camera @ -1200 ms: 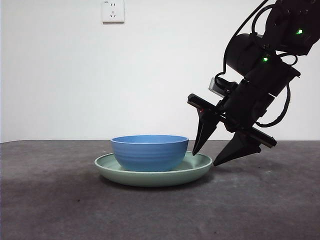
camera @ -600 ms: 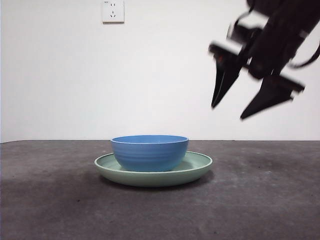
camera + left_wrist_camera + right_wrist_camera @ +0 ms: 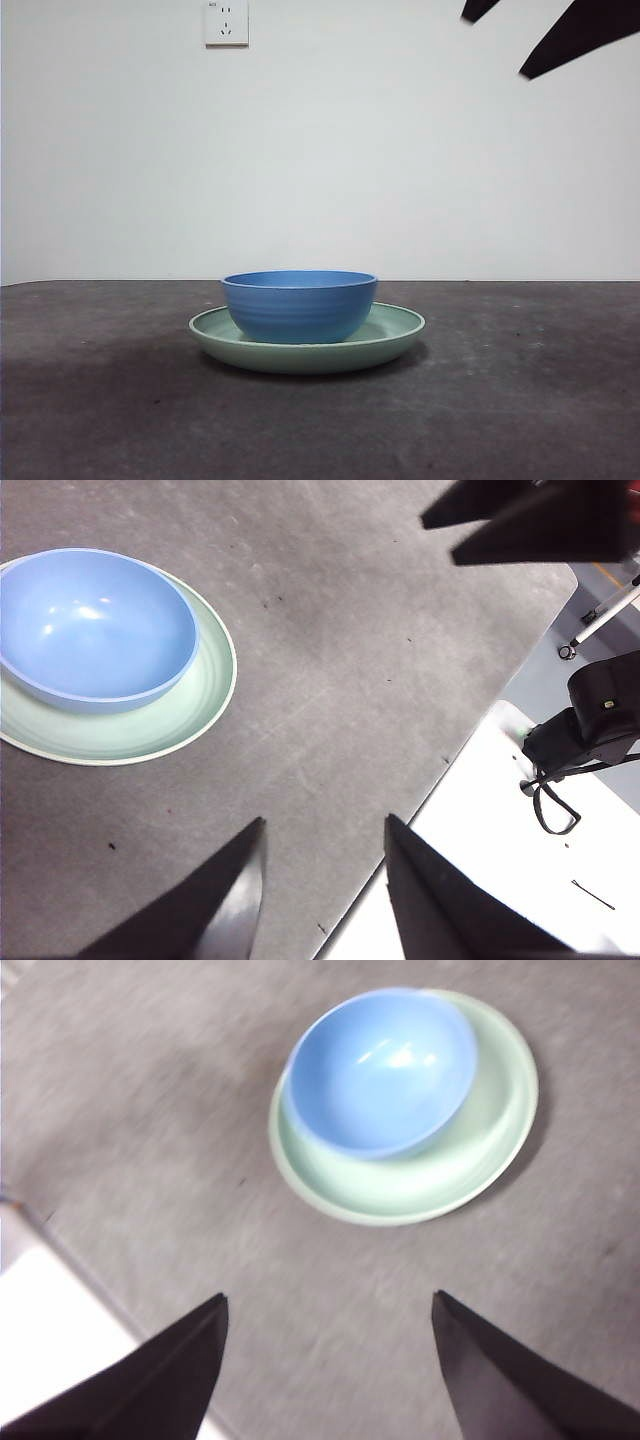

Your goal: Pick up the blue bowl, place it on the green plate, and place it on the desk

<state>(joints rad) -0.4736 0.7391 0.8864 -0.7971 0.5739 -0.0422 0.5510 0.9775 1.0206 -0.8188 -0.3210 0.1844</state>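
The blue bowl (image 3: 300, 305) sits upright inside the green plate (image 3: 400, 335), which rests on the desk (image 3: 520, 400) at mid-table. My right gripper (image 3: 497, 45) hangs open and empty high at the top right corner, far above the plate. In its wrist view, the right gripper (image 3: 330, 1297) looks down on the bowl (image 3: 380, 1070) and plate (image 3: 490, 1150). My left gripper (image 3: 325, 820) is open and empty, held high and off to one side of the bowl (image 3: 95, 630) and plate (image 3: 205, 695).
A white wall socket (image 3: 225, 22) is on the back wall. In the left wrist view the desk's edge runs diagonally, with a white surface (image 3: 500, 860) and a black device (image 3: 600, 710) beyond it.
My right gripper rose from beside the plate's right rim to the top right corner of the front view, still open. Bowl and plate did not move.
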